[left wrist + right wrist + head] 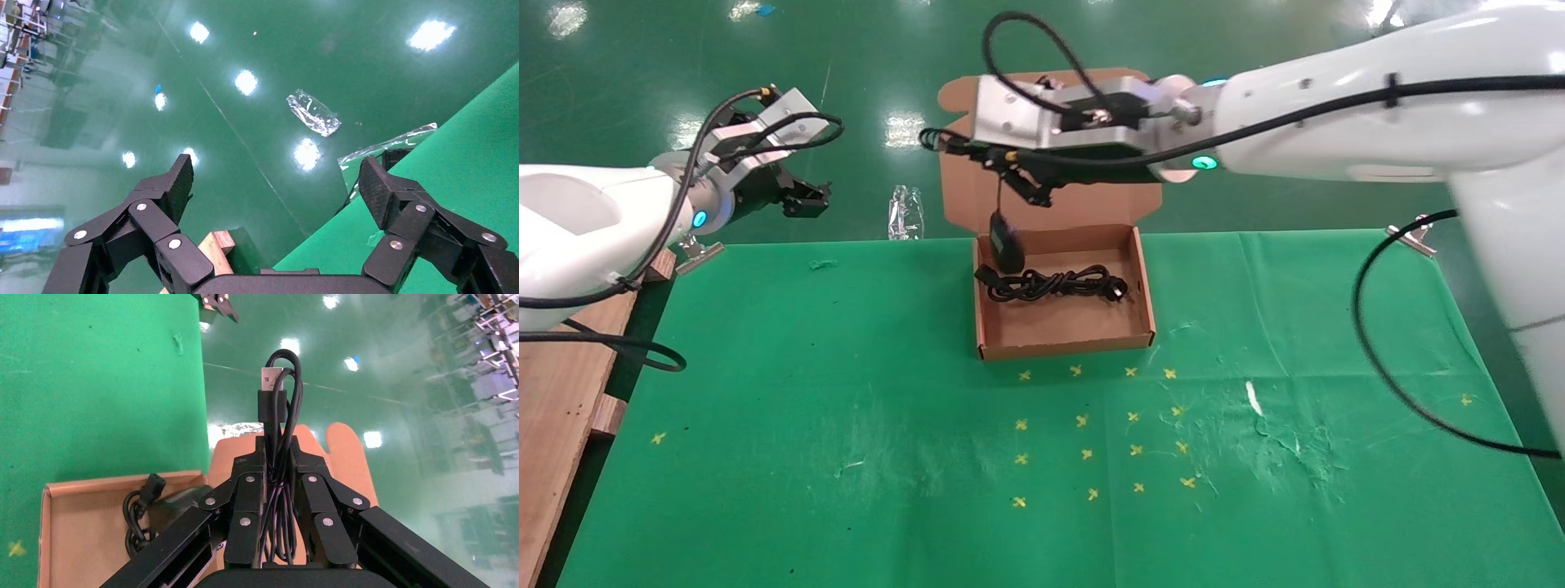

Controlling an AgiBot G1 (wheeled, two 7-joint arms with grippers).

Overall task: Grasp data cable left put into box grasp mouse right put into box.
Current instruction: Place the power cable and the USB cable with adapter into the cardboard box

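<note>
The brown cardboard box [1065, 333] stands open on the green cloth with its lid up behind. The coiled data cable [1054, 283] lies inside it. My right gripper [1026, 184] hovers above the box's back edge, shut on the mouse's bundled thin wire. The black mouse [1007, 239] hangs from that wire over the box's back left corner. In the right wrist view the gripper [278, 447] clamps the wire loops, with the USB plug [271, 386] sticking out past the fingertips; the box [79, 539], cable [138, 508] and mouse [177, 499] lie below. My left gripper [805, 196] is open and empty, parked at the far left.
A clear plastic bag [905, 212] lies on the floor behind the table, also in the left wrist view [313, 113]. A wooden board [560, 392] runs along the left edge. Metal clips [1414, 237] hold the cloth. Several yellow crosses [1083, 420] mark the cloth.
</note>
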